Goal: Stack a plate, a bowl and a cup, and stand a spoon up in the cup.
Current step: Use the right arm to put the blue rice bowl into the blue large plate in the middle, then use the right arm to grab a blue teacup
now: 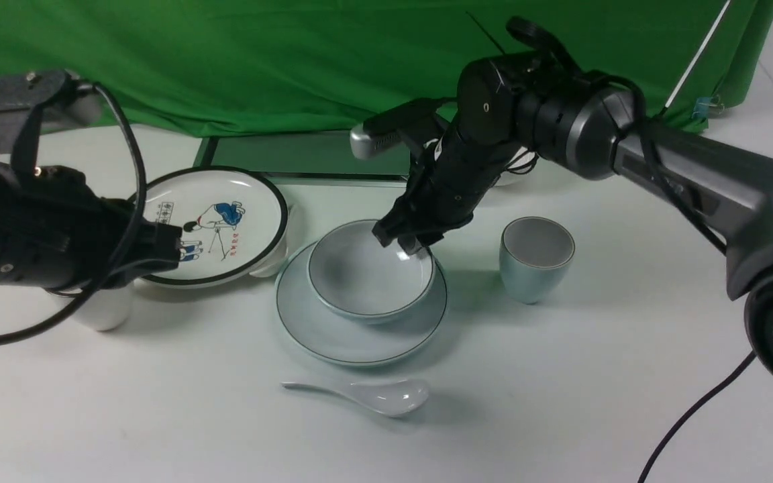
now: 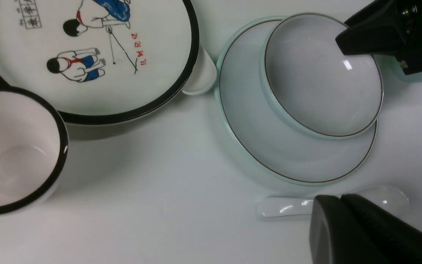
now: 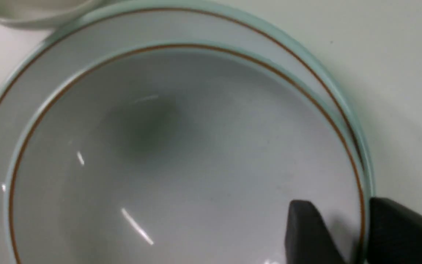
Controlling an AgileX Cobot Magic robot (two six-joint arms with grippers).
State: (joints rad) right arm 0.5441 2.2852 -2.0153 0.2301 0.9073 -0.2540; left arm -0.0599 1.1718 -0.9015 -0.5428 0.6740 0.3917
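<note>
So far only the bowl (image 1: 368, 276) sits on the plate (image 1: 359, 345), the right end effector (image 1: 408, 245) straddling its far-right rim, clamped or loose I cannot tell, while the cup (image 1: 535, 260) stands right and the spoon (image 1: 376, 396) lies near on the table.

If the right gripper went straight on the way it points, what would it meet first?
Most likely the bowl: the right gripper points down with one finger inside its rim and one outside, so the wall comes first, then the plate.
</note>
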